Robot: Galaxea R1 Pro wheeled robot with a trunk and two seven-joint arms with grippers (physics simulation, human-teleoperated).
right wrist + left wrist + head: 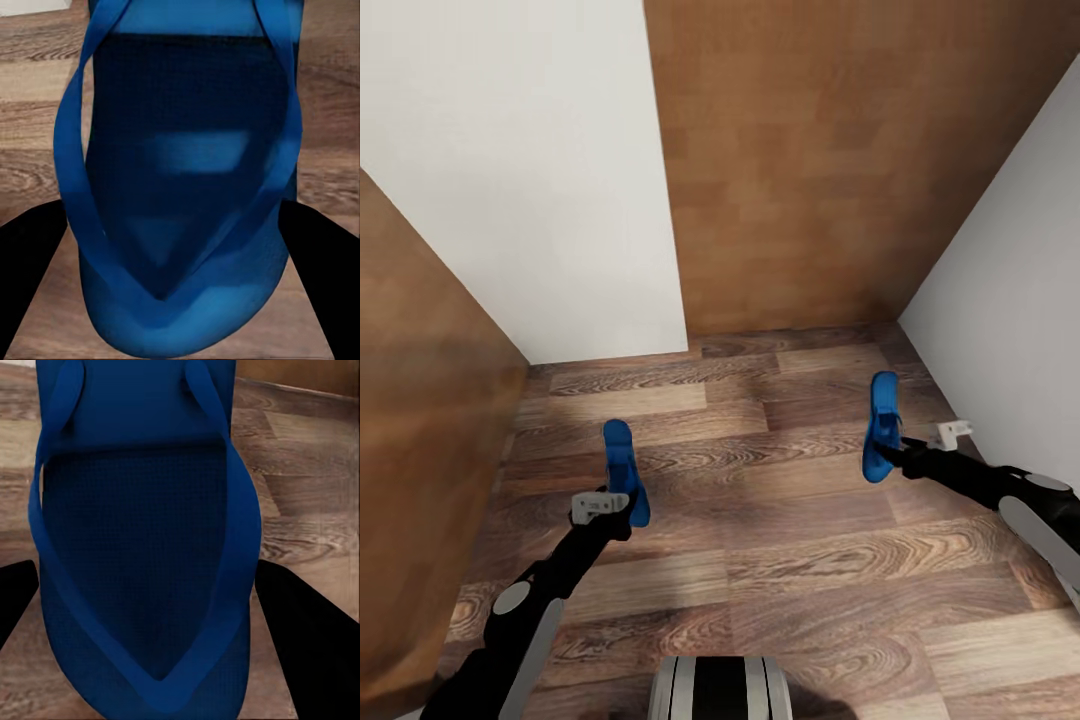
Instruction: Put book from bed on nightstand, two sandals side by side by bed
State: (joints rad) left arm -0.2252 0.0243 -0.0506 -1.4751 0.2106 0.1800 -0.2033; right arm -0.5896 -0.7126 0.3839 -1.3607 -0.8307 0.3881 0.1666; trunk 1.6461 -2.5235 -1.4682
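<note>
Carrying one sandal per arm: left gripper [622, 508] pinches the left sandal [625, 472], right gripper [892, 452] pinches the right sandal [881, 427]. Both point down-frame, well apart; you'll need to close that gap at the bed.

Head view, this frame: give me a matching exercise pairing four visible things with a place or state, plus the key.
Things:
1. left gripper
2. right gripper
3. wooden door
4. wood-plank floor

Places or states:
A. straight ahead, between white walls
B. shut on a blue sandal near the right-hand wall
C. bare planks under both arms
D. shut on a blue sandal near the brown panel at left

Pairs: 1-D, 2-B, 3-A, 4-C
</note>
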